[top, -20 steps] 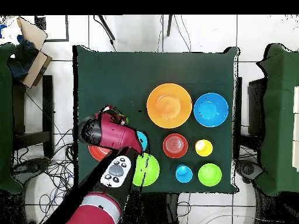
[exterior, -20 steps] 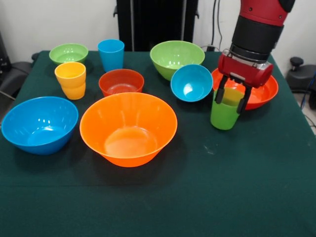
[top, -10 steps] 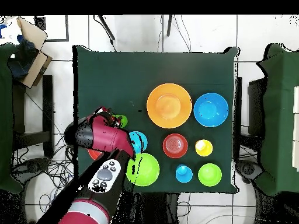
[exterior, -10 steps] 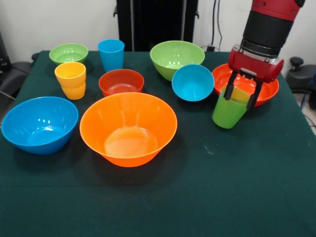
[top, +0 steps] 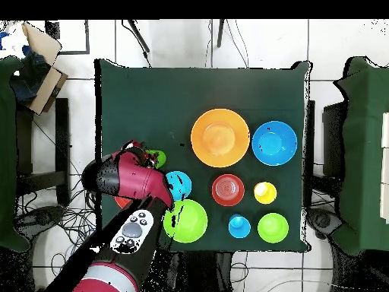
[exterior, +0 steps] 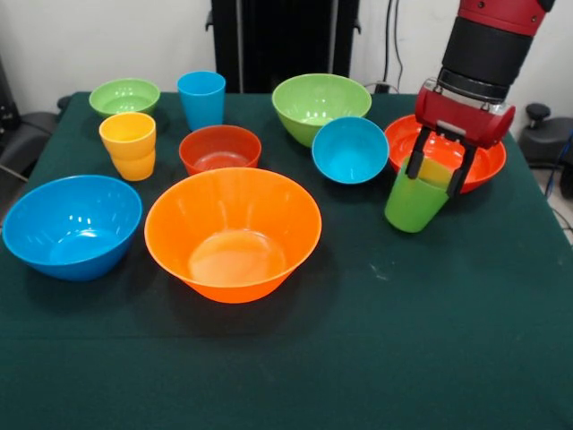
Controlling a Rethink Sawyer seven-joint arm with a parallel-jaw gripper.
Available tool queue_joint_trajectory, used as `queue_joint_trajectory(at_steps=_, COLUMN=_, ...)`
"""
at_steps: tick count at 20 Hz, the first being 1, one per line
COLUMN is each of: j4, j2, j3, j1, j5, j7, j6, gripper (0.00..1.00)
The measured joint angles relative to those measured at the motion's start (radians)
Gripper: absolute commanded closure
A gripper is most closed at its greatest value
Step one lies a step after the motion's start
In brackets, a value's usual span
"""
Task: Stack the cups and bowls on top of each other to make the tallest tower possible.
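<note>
Tower: none begun. My gripper (exterior: 435,176) grips the green cup (exterior: 414,202), tilted, beside the red bowl (exterior: 479,167). Other cups and bowls sit apart on the table (exterior: 448,340), all unstacked.

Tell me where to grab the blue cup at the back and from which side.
Grip the blue cup by its rim from straight above, one finger inside, one outside. It stands upright with its mouth open, and the wall is thin enough to pinch.
</note>
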Motion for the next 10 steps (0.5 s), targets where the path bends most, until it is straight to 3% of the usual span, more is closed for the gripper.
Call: queue_joint_trajectory(at_steps=10, j4=0.000, j2=0.001, j3=-0.017, j1=0.016, j5=0.000, j7=0.000, j6=0.012, gripper=0.00)
